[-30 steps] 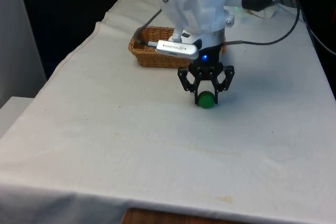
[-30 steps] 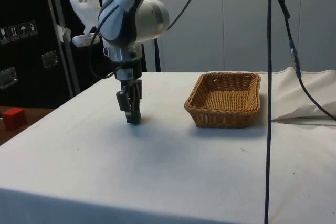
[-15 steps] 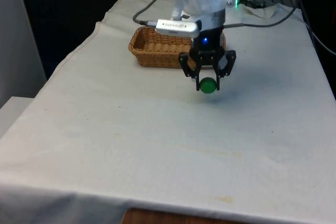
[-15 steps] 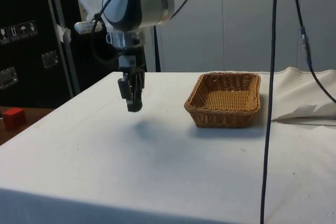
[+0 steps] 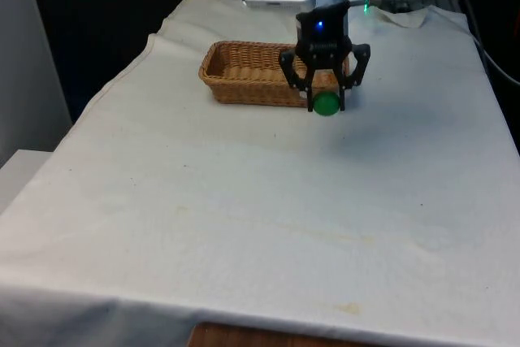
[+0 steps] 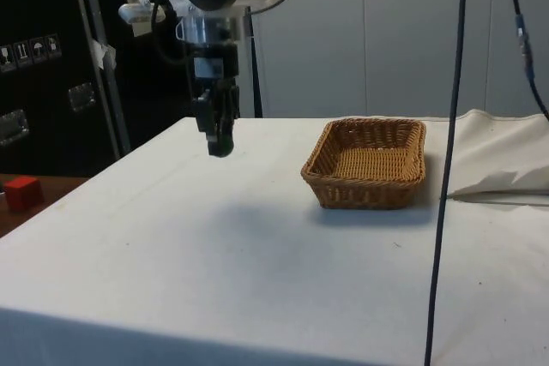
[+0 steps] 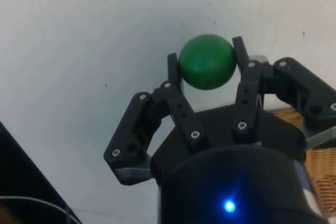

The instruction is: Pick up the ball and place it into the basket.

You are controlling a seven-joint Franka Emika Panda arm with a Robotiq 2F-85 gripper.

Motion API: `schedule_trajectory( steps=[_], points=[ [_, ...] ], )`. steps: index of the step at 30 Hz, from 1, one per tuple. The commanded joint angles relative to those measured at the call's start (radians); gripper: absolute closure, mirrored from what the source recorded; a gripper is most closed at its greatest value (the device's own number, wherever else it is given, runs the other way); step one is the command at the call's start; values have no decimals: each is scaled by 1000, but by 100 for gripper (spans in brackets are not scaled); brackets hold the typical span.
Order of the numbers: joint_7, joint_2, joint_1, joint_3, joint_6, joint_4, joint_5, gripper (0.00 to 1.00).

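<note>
My black gripper [image 5: 326, 103] is shut on a small green ball [image 5: 326, 104] and holds it well above the white cloth. In the wrist view the ball [image 7: 207, 61] sits squeezed between both fingertips [image 7: 172, 66]. The wicker basket [image 5: 244, 79] stands on the cloth just behind the gripper and towards the front view's left. In the side view the gripper [image 6: 219, 147] hangs in the air some way from the basket [image 6: 371, 163], whose inside holds nothing.
A black cable [image 6: 446, 160] hangs down in front of the side view near the basket. The cloth is rumpled at the far corner [image 6: 506, 160]. A small red block [image 6: 21, 192] sits off the table by the dark cabinets.
The gripper has risen almost straight up from the cloth with the ball in it. The basket has not moved.
</note>
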Motion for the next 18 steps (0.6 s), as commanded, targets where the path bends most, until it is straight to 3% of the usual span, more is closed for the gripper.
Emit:
schedule_trajectory(
  steps=[1,3,4,5,11,12,13,18],
  points=[
    [18,-13,9,-11,-5,-10,-19,97],
    [30,-32,8,-12,-12,-19,-32,97],
    [17,-27,0,-2,-8,-14,-18,97],
    [33,-39,7,-13,-15,-23,-36,97],
    [49,-77,8,-24,-37,-42,-54,97],
    [34,-72,0,-15,-36,-36,-38,97],
    [52,-83,8,-26,-42,-45,-58,97],
    [67,-112,7,-32,-60,-58,-77,97]
  ],
)
